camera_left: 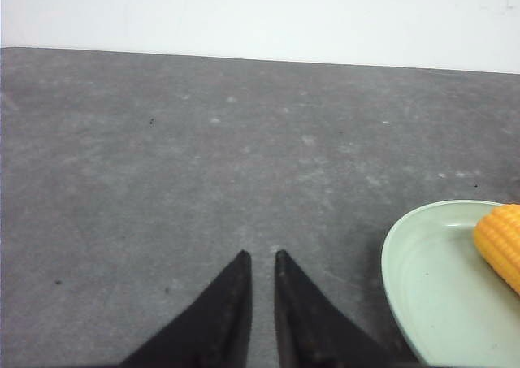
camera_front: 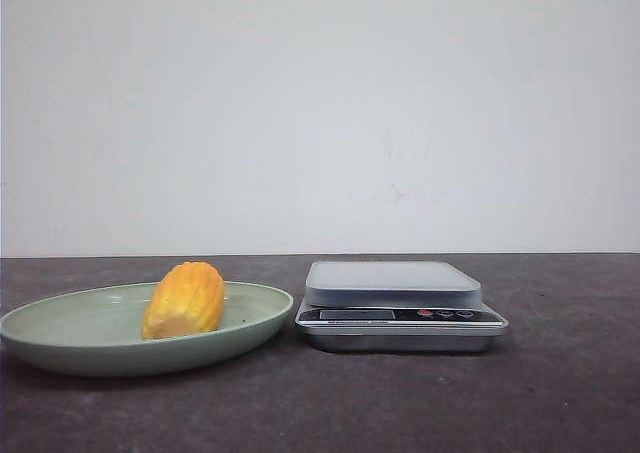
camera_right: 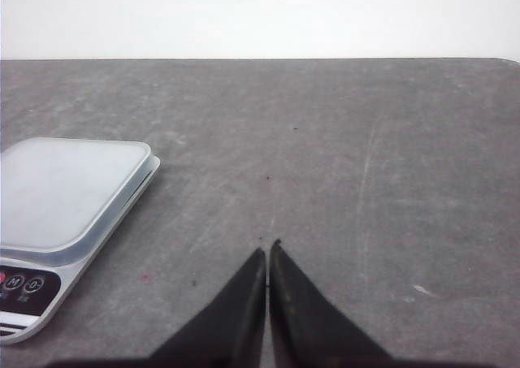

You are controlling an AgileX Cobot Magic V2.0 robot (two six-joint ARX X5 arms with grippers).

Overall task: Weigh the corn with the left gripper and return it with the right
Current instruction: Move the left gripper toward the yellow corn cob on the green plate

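The corn (camera_front: 185,298), a short yellow-orange cob with a paler cut end, lies in a pale green plate (camera_front: 60,338) at the left. A silver kitchen scale (camera_front: 395,285) with an empty platform stands just right of the plate. In the left wrist view my left gripper (camera_left: 260,256) hovers over bare table with a narrow gap between its fingers, empty; the plate (camera_left: 431,295) and one end of the corn (camera_left: 502,244) lie off to one side. In the right wrist view my right gripper (camera_right: 269,248) is shut and empty, apart from the scale (camera_right: 65,189). Neither gripper shows in the front view.
The table (camera_front: 560,393) is dark grey, with a white wall behind it. The scale's display and buttons (camera_front: 440,314) face the front.
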